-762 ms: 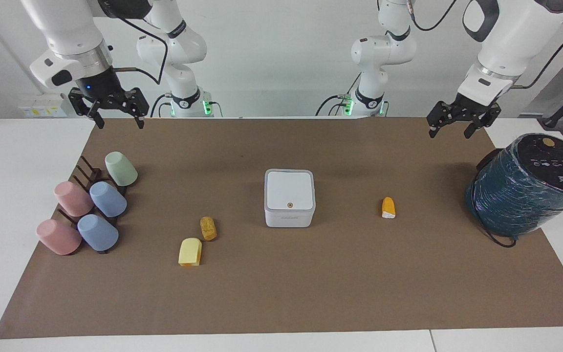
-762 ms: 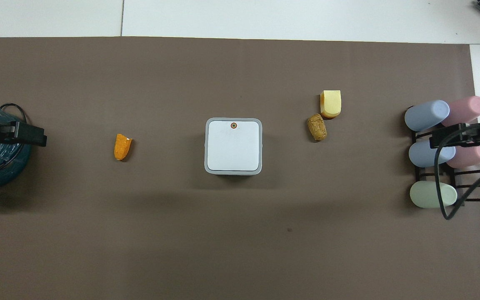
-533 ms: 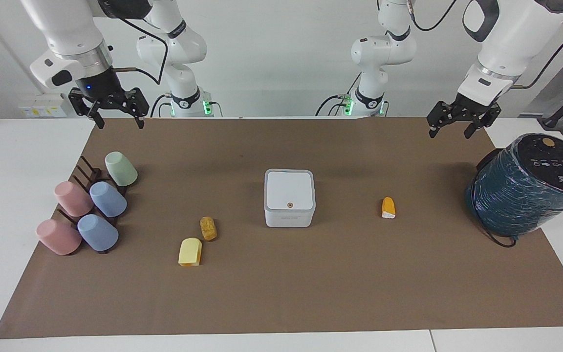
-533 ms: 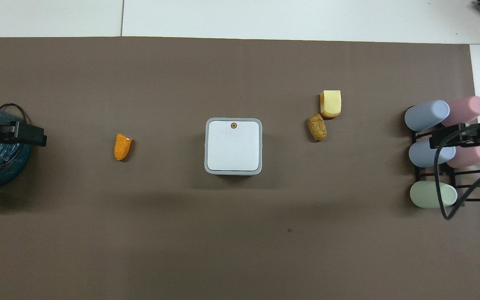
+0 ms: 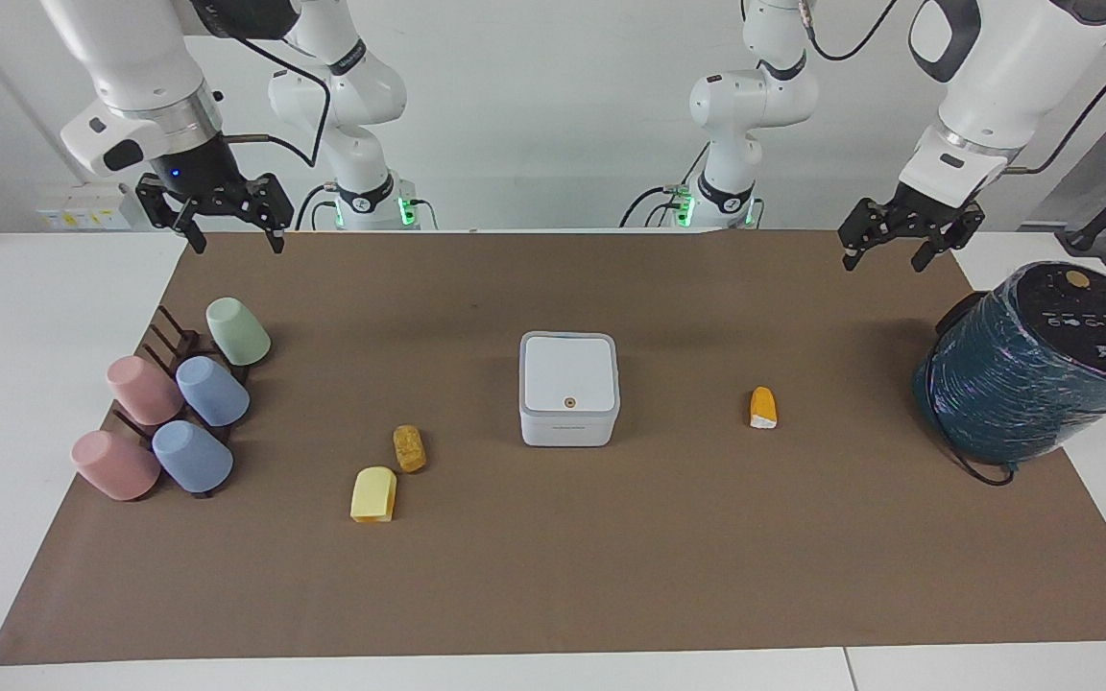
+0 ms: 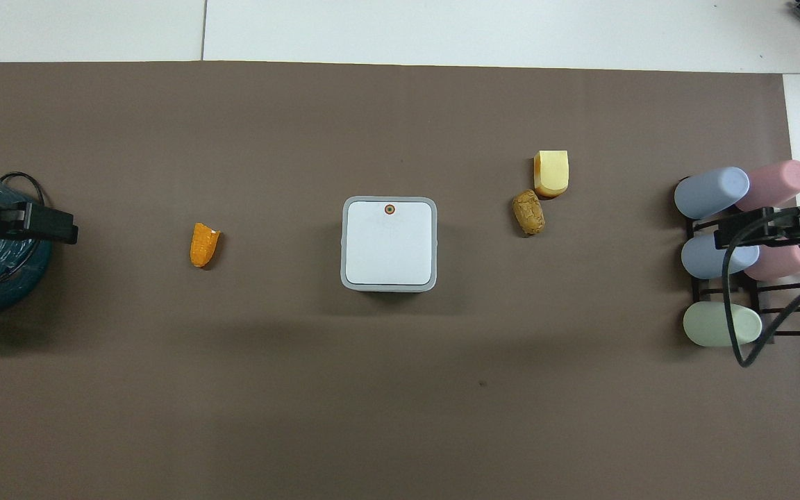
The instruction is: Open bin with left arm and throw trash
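Hanging high, left gripper [image 5: 882, 251] and right gripper [image 5: 234, 230]: fingers apart, empty; bin [image 5: 568, 387] lid shut, inside hidden.

The desk [image 5: 553, 576] is seen in the facing view from a high camera set across from the robots, looking back at them, so that both arm bases and the wall are taken in. In the overhead view the same desk is looked down on steeply from above the robots' own end. The brown mat [image 6: 400, 389], the bin [image 5: 568, 387] and the cup rack [image 6: 754, 278] are shared by both views, turned half round between them.
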Tool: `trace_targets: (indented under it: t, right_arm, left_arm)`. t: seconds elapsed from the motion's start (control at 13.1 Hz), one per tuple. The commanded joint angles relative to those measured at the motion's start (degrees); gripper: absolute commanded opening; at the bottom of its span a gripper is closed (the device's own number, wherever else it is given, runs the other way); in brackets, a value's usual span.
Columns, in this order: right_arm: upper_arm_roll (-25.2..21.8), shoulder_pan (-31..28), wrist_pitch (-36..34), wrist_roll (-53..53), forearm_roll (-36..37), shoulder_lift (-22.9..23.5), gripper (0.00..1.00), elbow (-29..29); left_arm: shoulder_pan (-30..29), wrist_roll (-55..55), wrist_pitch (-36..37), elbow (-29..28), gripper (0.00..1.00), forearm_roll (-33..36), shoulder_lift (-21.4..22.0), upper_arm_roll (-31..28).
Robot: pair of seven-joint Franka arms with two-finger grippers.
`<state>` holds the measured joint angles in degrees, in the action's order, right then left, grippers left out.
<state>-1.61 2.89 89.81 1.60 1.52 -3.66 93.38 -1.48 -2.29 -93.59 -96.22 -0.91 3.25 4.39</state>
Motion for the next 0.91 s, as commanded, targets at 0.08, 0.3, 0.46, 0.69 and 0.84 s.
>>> trace_targets:
  t: [0.08, 0.3, 0.46, 0.69, 0.84]
  right_arm:
    - [-0.06, -0.43, 0.28, -1.87, -0.73, -1.17, 1.0, 1.63]
    - [-0.06, -0.43, 0.45, -1.78, -0.73, -1.17, 1.0, 1.81]
    - [-0.06, -0.43, 1.41, -1.69, -0.73, -1.17, 1.0, 2.33]
    - [-0.06, -0.78, 3.09, -1.78, -0.73, -1.08, 1.0, 2.95]
    - [-0.15, -0.87, 3.62, -1.78, -0.73, -1.08, 1.0, 3.48]
  left_arm:
    - [0.08, 0.09, 0.78, -1.25, 1.0, 1.0, 1.41, 0.0]
    - [0.16, 0.26, 0.78, -1.25, 1.0, 1.0, 1.41, 0.0]
    - [0.16, 0.27, 0.6, -1.25, 1.0, 1.0, 1.41, 0.0]
    - [0.08, 0.18, 0.08, -1.34, 1.0, 1.0, 1.41, 0.0]
    - [-0.1, 0.0, -0.01, -1.34, 1.0, 1.0, 1.41, 0.0]
